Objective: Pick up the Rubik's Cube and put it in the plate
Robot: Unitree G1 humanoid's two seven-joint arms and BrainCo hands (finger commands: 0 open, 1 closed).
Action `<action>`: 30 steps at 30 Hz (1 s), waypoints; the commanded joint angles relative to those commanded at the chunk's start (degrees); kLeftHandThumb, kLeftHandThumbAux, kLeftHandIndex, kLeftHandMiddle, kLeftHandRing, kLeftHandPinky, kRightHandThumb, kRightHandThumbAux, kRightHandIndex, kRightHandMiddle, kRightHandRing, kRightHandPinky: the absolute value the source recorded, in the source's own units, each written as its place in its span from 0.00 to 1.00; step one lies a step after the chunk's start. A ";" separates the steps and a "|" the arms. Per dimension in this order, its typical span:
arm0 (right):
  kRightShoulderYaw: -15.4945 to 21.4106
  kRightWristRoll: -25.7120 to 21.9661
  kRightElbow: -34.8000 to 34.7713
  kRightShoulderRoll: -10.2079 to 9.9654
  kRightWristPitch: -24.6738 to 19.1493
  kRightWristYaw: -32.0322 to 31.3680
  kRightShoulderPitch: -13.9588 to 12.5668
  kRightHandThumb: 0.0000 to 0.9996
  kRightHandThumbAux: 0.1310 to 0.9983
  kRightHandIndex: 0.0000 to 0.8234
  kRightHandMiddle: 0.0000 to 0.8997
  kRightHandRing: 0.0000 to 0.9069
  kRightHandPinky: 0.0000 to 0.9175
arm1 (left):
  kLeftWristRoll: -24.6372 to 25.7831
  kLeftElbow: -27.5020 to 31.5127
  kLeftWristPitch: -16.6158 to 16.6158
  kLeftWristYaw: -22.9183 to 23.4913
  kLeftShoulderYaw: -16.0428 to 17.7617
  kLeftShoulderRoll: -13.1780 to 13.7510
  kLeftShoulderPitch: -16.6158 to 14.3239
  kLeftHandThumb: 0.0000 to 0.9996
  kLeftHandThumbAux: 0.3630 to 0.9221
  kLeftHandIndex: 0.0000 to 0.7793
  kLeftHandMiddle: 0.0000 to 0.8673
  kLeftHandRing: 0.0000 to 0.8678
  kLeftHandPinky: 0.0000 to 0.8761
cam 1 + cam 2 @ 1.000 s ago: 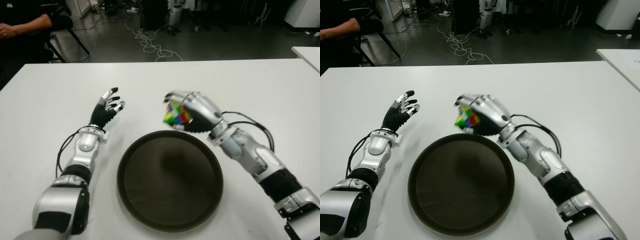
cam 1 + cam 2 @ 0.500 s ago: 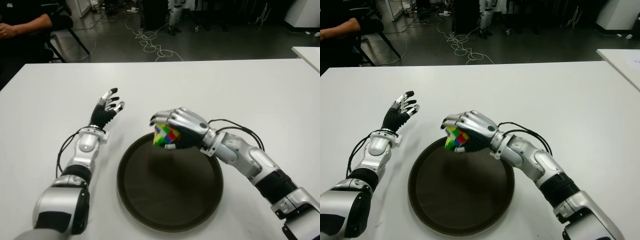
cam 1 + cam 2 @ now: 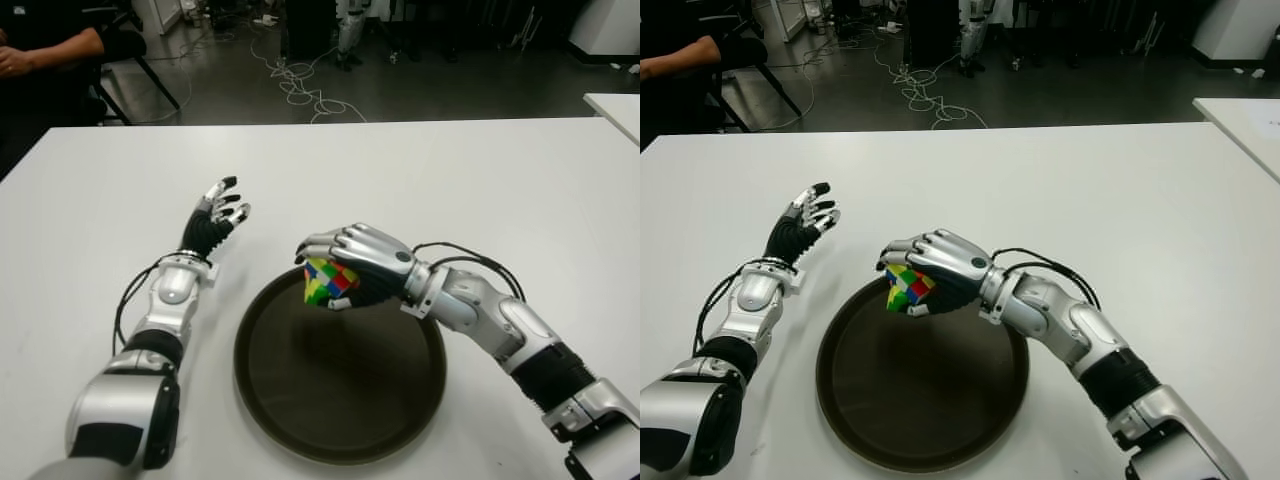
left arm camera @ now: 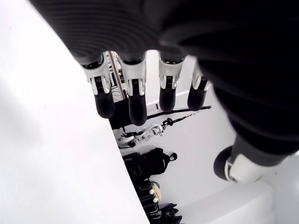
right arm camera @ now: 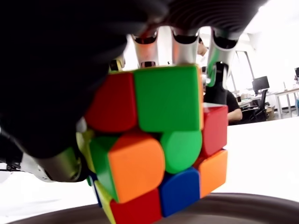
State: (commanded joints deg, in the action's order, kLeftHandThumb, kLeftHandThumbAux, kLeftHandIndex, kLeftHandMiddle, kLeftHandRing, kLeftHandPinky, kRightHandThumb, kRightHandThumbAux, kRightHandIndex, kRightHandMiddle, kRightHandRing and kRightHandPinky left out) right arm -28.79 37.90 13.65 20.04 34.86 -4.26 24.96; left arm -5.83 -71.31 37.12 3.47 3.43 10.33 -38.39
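Multicoloured Rubik's Cube [image 3: 328, 282] w/ green, red, yellow, blue & orange stickers sits in the silver right hand [image 3: 357, 263], fingers [image 3: 330, 243] curled over its top, thumb underneath; gripped firmly, tilted corner-down. No readable writing or logo on cube, hand or plate. Cube is held over the far-left rim of the round dark-brown plate [image 3: 400, 420]; right wrist view shows the plate rim partly hidden behind the cube's lower part, not touching.

Plate interior is bare, so there's open room under and right of the cube. Plate lies on the white table [image 3: 500, 180], near the robot-side edge; wide bare tabletop beyond and to the right.

Left hand [image 3: 213, 222], black & silver, shows left of the plate, well apart from cube; fingers straight and spread, holding nothing.

Past the far table edge: dark floor w/ tangled white cables [image 3: 300, 85]; a seated person's arm [image 3: 45, 50] at far left. Corner of a second white table [image 3: 615, 105] at right.
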 joint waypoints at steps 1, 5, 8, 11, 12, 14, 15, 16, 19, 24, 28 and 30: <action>-0.01 -0.02 0.12 -0.02 0.18 0.02 -0.07 0.93 0.63 0.44 0.50 0.57 0.54 | -0.02 0.03 -0.05 0.03 -0.03 0.00 -0.01 0.16 0.41 0.07 0.11 0.13 0.17; 0.05 0.06 0.79 -0.25 0.62 0.21 -0.06 0.93 0.63 0.44 0.50 0.57 0.53 | -0.11 0.12 -0.12 0.07 -0.13 -0.01 -0.04 0.16 0.41 0.08 0.11 0.14 0.18; 0.21 0.09 1.23 -0.65 0.75 0.60 -0.03 0.93 0.63 0.45 0.50 0.56 0.51 | -0.13 0.19 -0.11 0.13 -0.17 -0.01 -0.04 0.16 0.42 0.08 0.11 0.14 0.19; 0.35 -0.08 1.51 -0.87 0.93 0.65 0.06 0.94 0.62 0.48 0.49 0.53 0.45 | -0.23 0.26 0.01 0.01 -0.25 -0.04 -0.02 0.15 0.42 0.08 0.11 0.14 0.20; 0.38 -0.07 1.56 -0.90 0.98 0.61 0.08 0.94 0.62 0.49 0.48 0.53 0.43 | -0.25 0.27 0.03 -0.02 -0.26 -0.04 -0.01 0.15 0.42 0.08 0.11 0.15 0.20; 0.23 0.09 1.76 -0.86 1.06 0.27 0.29 0.90 0.63 0.50 0.49 0.43 0.38 | -0.43 0.31 0.22 -0.32 -0.37 -0.06 0.02 0.15 0.42 0.08 0.11 0.15 0.21; 0.15 0.22 1.85 -0.84 1.07 0.12 0.38 0.82 0.65 0.49 0.35 0.32 0.31 | -0.49 0.32 0.30 -0.43 -0.41 -0.07 0.04 0.15 0.42 0.08 0.11 0.15 0.21; -0.03 0.70 1.87 -0.73 0.91 -0.08 0.50 0.80 0.66 0.49 0.30 0.28 0.29 | -0.57 0.36 0.48 -0.56 -0.46 -0.04 0.07 0.15 0.42 0.08 0.11 0.15 0.21; -0.34 1.69 2.05 -0.67 0.51 -0.17 0.63 0.43 0.75 0.13 0.08 0.07 0.09 | -0.67 0.42 0.84 -0.77 -0.52 0.02 0.12 0.15 0.43 0.08 0.10 0.14 0.19; -0.51 2.27 3.15 -0.96 0.45 0.23 0.85 0.24 0.73 0.02 0.01 0.01 0.01 | -0.59 0.28 1.35 -0.82 -0.45 0.03 0.12 0.15 0.43 0.08 0.10 0.13 0.18; -0.49 2.38 4.51 -1.38 0.61 0.61 1.24 0.12 0.70 0.00 0.00 0.00 0.00 | -0.24 0.12 1.65 -0.50 -0.19 -0.05 0.05 0.16 0.43 0.09 0.12 0.14 0.18; -0.43 2.52 5.08 -1.60 0.72 0.98 1.41 0.07 0.68 0.00 0.00 0.00 0.00 | -0.13 0.07 1.73 -0.38 -0.09 -0.07 0.04 0.16 0.43 0.09 0.13 0.15 0.18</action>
State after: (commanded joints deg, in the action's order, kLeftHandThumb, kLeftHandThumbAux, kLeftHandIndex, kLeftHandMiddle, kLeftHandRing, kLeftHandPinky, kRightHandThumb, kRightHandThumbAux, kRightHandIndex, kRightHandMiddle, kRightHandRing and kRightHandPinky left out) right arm -29.22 40.42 18.73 18.45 35.57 -3.29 26.37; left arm -5.97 -71.23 38.85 3.09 3.33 10.26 -38.35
